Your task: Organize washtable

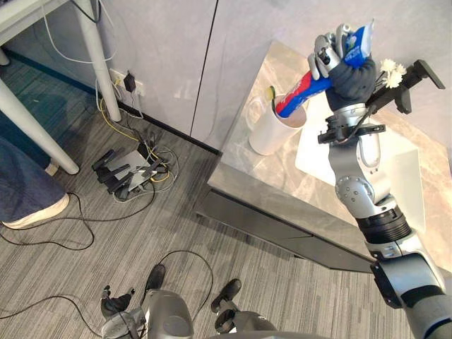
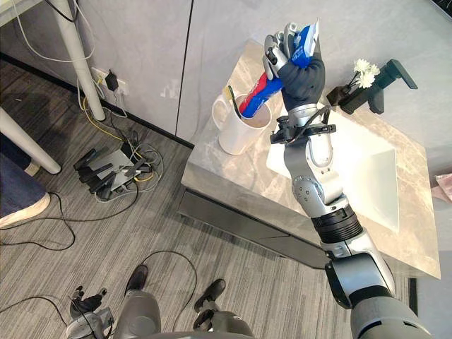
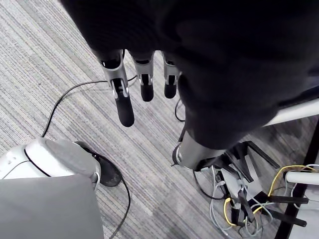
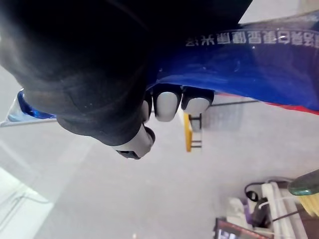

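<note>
Over the grey marble washtable (image 2: 224,175), the right hand (image 2: 286,53), clenched round the blue-and-red toothpaste tube (image 2: 260,90), should slide it fully into the white ceramic mug (image 2: 233,138) before loosening.

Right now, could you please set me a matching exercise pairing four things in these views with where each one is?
1 toothpaste tube
2 white mug
3 white flowers
4 left hand

A over the floor, fingers straight
B gripped by the right hand, lower end at the mug's mouth
C at the washtable's back edge, beside the black tap
D on the washtable, left of the basin

Pairs: 1-B, 2-D, 3-C, 4-A.
</note>
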You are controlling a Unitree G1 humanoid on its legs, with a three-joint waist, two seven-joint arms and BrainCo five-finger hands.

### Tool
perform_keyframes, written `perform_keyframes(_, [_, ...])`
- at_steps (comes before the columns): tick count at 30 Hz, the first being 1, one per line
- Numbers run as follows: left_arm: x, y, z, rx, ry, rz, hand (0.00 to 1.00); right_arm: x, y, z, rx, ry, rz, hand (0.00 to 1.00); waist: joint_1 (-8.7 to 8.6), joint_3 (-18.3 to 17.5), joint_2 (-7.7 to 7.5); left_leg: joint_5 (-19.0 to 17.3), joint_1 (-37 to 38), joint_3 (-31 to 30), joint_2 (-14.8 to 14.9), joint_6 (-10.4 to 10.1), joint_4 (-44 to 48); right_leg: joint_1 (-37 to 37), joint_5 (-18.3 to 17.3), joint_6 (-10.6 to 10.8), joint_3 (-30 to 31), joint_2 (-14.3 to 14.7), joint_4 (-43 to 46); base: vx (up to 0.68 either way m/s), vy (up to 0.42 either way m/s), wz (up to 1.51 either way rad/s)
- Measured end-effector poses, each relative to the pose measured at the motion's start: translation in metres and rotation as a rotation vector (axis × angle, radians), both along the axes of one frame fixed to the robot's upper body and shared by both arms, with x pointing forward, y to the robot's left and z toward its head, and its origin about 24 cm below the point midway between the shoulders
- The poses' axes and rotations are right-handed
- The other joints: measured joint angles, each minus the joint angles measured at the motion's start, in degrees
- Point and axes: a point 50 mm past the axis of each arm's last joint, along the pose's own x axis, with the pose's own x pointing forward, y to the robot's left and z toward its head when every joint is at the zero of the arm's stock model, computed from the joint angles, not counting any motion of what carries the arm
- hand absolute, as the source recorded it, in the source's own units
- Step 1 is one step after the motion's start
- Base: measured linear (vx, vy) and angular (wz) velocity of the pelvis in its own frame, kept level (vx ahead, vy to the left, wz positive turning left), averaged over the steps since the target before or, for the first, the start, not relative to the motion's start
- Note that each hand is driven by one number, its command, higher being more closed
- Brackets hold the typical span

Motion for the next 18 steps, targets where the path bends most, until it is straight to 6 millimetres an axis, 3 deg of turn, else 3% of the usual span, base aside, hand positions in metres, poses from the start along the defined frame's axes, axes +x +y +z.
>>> perform_keyframes(10, [0.002,-0.003,-0.001,-0.005,0.002,-0.021,0.00,0.001,-0.001,-0.020,0.006,0.065,0.000,1.00,0.06,0.4,0.47,0.0,-0.1,0.0,0.0,0.0,0.0,-0.1,0.0,0.0,0.0,0.0,0.0,0.00,0.000,0.00])
perform_keyframes(18, [0.003,-0.005,-0.001,-0.006,0.001,-0.030,0.00,0.001,-0.001,-0.024,0.002,0.080,-0.002,1.00,0.03,0.5,0.59,0.0,-0.6,0.0,0.0,0.0,0.0,-0.6,0.0,0.0,0.0,0.0,0.0,0.01,0.012,0.00])
